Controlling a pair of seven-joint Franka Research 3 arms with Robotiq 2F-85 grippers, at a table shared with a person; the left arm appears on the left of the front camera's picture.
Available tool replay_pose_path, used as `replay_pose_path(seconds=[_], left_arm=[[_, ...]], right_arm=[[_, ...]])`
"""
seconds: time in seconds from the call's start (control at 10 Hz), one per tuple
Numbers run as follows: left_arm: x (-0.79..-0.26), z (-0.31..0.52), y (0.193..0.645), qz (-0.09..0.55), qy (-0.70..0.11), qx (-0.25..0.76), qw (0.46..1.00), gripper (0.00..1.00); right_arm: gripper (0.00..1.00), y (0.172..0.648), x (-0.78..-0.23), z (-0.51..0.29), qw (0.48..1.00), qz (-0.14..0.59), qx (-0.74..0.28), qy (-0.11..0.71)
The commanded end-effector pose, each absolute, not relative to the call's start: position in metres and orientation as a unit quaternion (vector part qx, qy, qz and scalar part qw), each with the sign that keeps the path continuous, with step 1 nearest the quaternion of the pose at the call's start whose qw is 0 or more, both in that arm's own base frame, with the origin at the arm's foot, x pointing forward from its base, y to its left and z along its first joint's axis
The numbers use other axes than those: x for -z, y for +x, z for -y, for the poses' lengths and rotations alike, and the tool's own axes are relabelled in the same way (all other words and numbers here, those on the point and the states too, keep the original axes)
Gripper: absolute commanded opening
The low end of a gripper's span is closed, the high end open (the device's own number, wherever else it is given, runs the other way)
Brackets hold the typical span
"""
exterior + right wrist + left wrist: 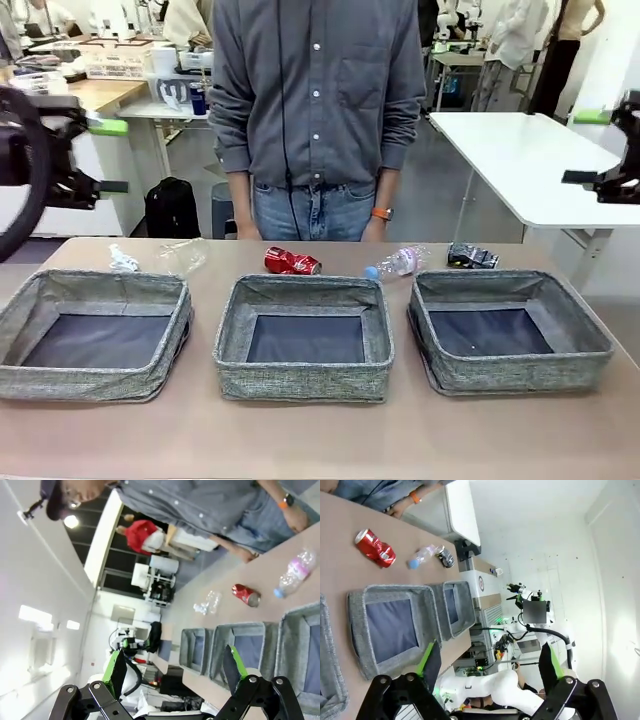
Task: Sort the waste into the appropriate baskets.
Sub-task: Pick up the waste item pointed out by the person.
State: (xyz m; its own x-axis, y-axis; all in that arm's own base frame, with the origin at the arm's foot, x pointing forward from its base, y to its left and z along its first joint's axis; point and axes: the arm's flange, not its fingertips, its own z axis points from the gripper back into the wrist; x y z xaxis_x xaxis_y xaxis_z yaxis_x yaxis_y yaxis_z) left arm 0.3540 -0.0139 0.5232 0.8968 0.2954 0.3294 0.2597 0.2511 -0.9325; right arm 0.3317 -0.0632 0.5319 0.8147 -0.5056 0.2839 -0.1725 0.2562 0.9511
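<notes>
- Both pincers are wide open and we hold nothing in them: our left pincer (489, 652) and our right pincer (175, 657).
- We hang them up high, one at each side of the table (320, 440), well apart from the waste.
- Below us sit three grey baskets in a row: the left basket (90, 380), the middle basket (300, 380) and the right basket (520, 370).
- All the waste lies on the table past the baskets, on the far side, near the person (315, 90). None is in a basket yet.
- Behind the left basket lie the paper wad (123, 260) and the clear bottle (180, 257). We think our left pincer is nearer to these.
- Behind the middle basket lies the red can (292, 262), between both arms. Its long side runs left to right, along the basket's far wall.
- Toward our right lie the blue-capped bottle (395, 264), its cap pointing to the middle, and the dark can (471, 257). We think our right pincer is nearer to these.
- For any piece, we think a pincer must go down and forward, past a basket, and pinch across the short side.
</notes>
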Motion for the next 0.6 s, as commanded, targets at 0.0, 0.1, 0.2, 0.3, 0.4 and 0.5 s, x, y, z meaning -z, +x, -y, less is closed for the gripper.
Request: replay_pose_path(seconds=[0.0,0.1,0.2,0.3,0.4,0.5], left_arm=[[-0.5309,0.0141,0.3498,0.238,-0.626,-0.014,0.742,1.0],[-0.5309,0.0141,0.3498,0.238,-0.626,-0.014,0.742,1.0],[-0.5309,0.0141,0.3498,0.238,-0.626,-0.014,0.742,1.0],[-0.5309,0.0141,0.3498,0.238,-0.626,-0.014,0.742,1.0],[-0.5309,0.0141,0.3498,0.238,-0.626,-0.014,0.742,1.0],[-0.5309,0.0141,0.3498,0.238,-0.626,-0.014,0.742,1.0]], right_arm=[[1.0,0.324,-0.5433,0.0672,0.727,0.289,0.12,0.611],[1.0,0.324,-0.5433,0.0672,0.727,0.289,0.12,0.611],[1.0,0.324,-0.5433,0.0672,0.727,0.289,0.12,0.611],[1.0,0.324,-0.5433,0.0672,0.727,0.289,0.12,0.611],[1.0,0.324,-0.5433,0.0672,0.727,0.289,0.12,0.611],[1.0,0.324,-0.5433,0.0672,0.727,0.289,0.12,0.611]])
